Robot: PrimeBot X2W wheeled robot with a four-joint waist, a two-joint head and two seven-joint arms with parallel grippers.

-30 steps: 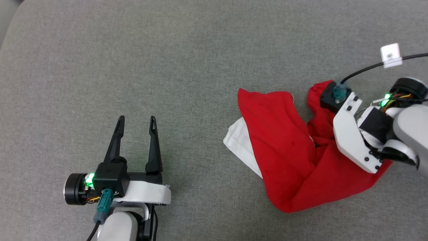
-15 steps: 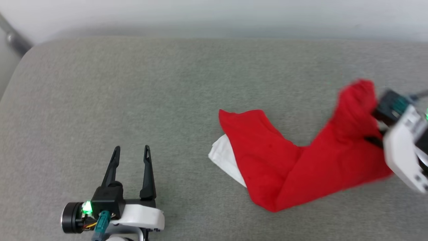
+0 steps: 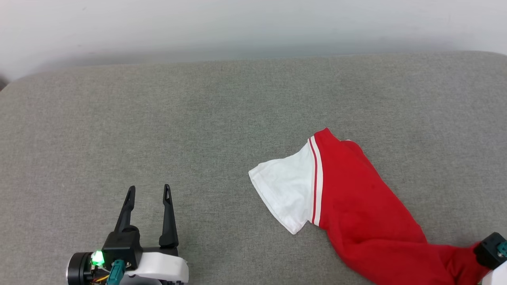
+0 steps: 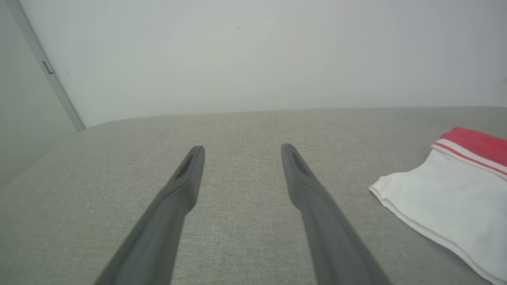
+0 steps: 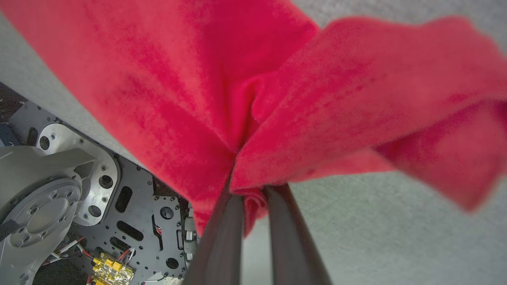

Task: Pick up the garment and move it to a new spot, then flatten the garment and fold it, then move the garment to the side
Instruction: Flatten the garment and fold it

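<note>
The garment (image 3: 356, 213) is pinched by the closed right gripper (image 5: 249, 190) and trails across the grey cushion (image 3: 198, 118). The left gripper (image 3: 148, 187) is held wide, empty. Only the pickup appears begun; flattening, folding and setting aside are left.

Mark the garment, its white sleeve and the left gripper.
garment (image 3: 364, 213): head view, on its red body.
white sleeve (image 4: 447, 198): left wrist view, middle of the white cloth.
left gripper (image 3: 148, 187): head view, midway between its open jaws' tips.
</note>
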